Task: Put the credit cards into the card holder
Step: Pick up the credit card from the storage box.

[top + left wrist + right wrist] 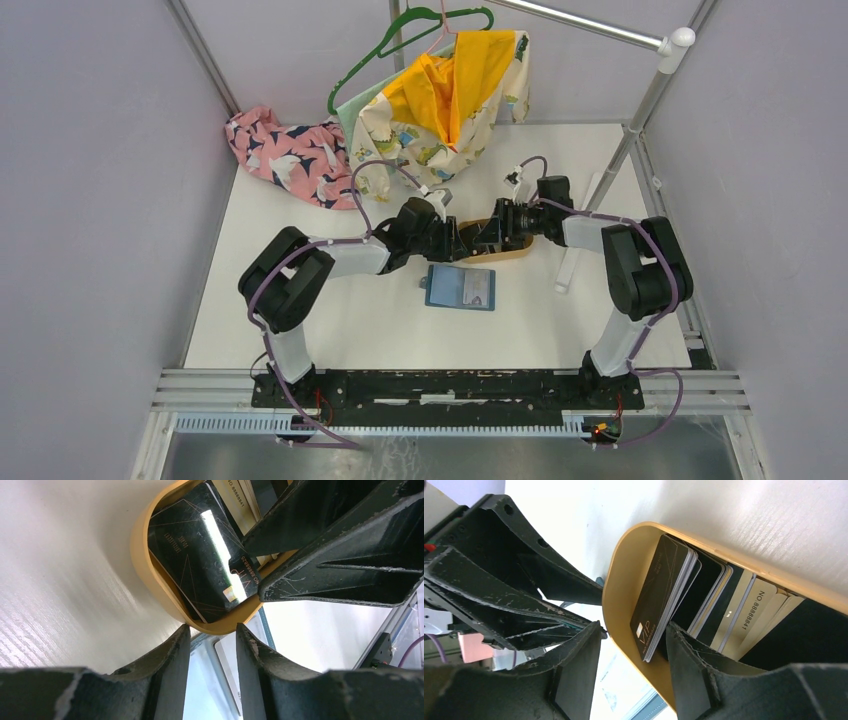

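The teal card holder (460,287) lies open on the white table, a pale card showing in it. Just behind it sits an oval tan tray (624,585) in which several credit cards (719,610) stand on edge, dark and pale ones. A black VIP card (659,595) leans at the tray's end. My right gripper (633,627) is open and straddles the tray's wall and that card's lower corner, one finger inside the tray. My left gripper (212,630) is open too, with its tips against the tray's rounded end (150,580). Between its fingers the card holder (220,680) shows below.
A pink patterned cloth (285,155) lies at the back left. A yellow and printed garment (450,100) hangs on a green hanger (400,30) from a white rail (650,90) at the back. Grey walls close in both sides.
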Motion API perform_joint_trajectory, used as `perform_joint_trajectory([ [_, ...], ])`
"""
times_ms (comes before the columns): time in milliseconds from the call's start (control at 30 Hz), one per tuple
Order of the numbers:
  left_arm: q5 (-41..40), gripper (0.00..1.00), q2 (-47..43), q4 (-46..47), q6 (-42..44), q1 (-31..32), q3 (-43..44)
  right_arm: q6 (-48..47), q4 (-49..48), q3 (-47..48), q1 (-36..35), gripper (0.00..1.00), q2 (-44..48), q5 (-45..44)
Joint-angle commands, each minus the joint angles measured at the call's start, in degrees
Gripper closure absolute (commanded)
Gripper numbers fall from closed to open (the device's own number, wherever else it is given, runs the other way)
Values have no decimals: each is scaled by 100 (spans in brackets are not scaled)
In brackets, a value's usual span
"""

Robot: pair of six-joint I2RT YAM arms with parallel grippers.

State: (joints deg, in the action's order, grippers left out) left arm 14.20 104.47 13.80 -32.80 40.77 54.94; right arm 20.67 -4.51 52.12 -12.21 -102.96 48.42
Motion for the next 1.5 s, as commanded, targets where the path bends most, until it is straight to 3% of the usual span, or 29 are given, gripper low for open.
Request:
perform_joint_trajectory([
  [0,193,56,30,338,-244,-34,272,657,-827,-149,19,44,23,539],
  [467,320,66,108,500,-315,-33,289,1379,-1626,-387,14,53,-393,555],
  [833,424,66,106,575,-333,-59,286,973,-915,96,-35,48,-718,9],
  [1167,374,62,-187,431,-274,-111,202,1001,-837,231,93,50,-540,406],
  [1467,166,53,-672,132,-108,-119,78,1073,-909,134,320,52,-322,645],
])
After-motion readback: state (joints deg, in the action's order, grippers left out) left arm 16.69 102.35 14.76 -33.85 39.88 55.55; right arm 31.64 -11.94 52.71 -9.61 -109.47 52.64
